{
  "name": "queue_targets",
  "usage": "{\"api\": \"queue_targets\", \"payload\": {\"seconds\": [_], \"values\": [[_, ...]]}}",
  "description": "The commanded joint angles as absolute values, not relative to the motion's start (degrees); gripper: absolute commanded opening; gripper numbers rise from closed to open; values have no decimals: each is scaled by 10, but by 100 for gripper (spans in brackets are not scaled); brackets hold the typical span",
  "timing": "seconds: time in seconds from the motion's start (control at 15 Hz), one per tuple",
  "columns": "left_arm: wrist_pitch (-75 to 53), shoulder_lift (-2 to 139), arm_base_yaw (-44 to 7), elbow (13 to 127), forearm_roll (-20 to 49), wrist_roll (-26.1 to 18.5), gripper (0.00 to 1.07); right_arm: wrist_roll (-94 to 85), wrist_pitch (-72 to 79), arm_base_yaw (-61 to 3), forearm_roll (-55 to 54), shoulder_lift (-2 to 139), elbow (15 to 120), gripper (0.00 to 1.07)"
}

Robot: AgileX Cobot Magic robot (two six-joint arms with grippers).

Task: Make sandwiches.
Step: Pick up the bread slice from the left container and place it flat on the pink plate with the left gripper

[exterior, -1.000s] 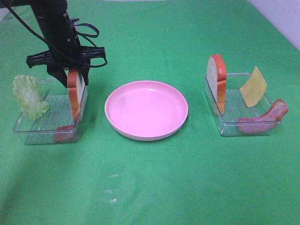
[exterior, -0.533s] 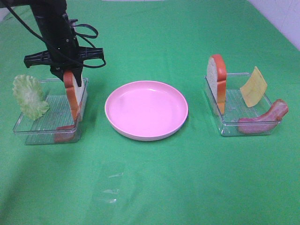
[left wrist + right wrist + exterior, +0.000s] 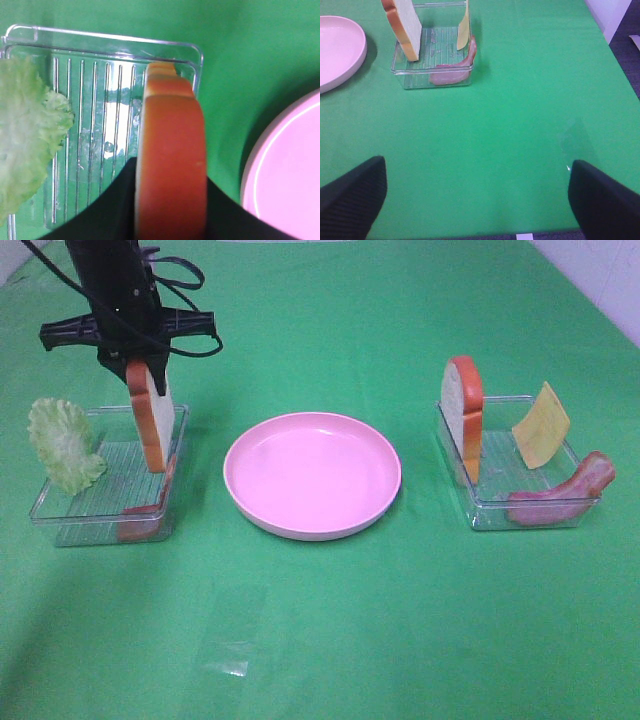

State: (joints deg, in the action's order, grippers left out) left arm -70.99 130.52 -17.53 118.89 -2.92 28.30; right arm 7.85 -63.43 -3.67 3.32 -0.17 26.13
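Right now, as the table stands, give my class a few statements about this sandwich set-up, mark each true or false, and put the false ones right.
1. The left gripper is shut on a bread slice. True.
2. The cheese square lies on the pink plate. False: it stands in the right tray.
3. The lettuce leaf leans at the outer end of the left tray. True.
4. The right gripper holds a bacon strip. False: the gripper is open over bare cloth, and that strip lies in the right tray.
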Motion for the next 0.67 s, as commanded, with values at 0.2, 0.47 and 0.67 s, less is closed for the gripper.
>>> {"api": "queue_targets", "payload": {"seconds": [0.2,0.47,0.67], "values": [[-753,1273,-179,1263,-8,279,18,76,-633,-34,35,-13,260,96],[-742,1253,-179,1310,84,268,18,76,-633,-34,33,-13,260,96],[-719,1266,-179,1309,171,230,18,76,-633,-34,33,-13,260,96]]}}
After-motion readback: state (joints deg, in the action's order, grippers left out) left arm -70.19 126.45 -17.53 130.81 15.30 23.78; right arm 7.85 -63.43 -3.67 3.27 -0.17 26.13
